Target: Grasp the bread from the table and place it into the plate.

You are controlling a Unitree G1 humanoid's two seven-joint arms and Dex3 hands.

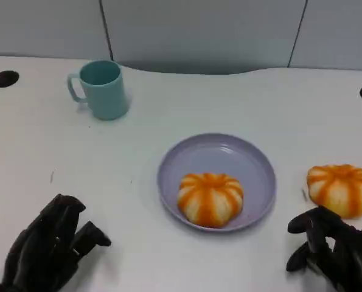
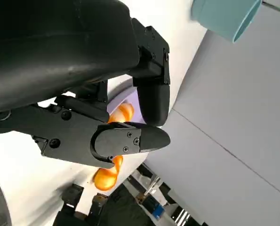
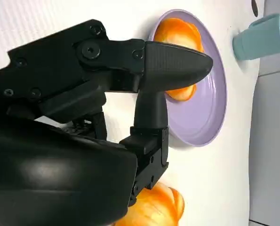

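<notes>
A round orange-and-white striped bread point(image 1: 341, 188) lies on the white table at the right, outside the plate. A second, similar bread point(image 1: 210, 198) sits in the lavender plate point(image 1: 254, 164) at the table's middle. My right hand point(image 1: 333, 252) hovers just in front of the bread on the table, fingers apart and holding nothing. The right wrist view shows that bread point(image 3: 154, 207) close beside my right hand point(image 3: 107, 94), with the plate point(image 3: 205, 108) and its bread point(image 3: 177, 33) beyond the fingers. My left hand point(image 1: 50, 249) is raised above the table at the front left, holding nothing.
A teal cup point(image 1: 101, 88) stands at the back left, well away from the plate. Dark round holes point(image 1: 5, 78) mark the table's far corners. A grey wall panel runs behind the table. Bare tabletop lies between the plate and my left hand.
</notes>
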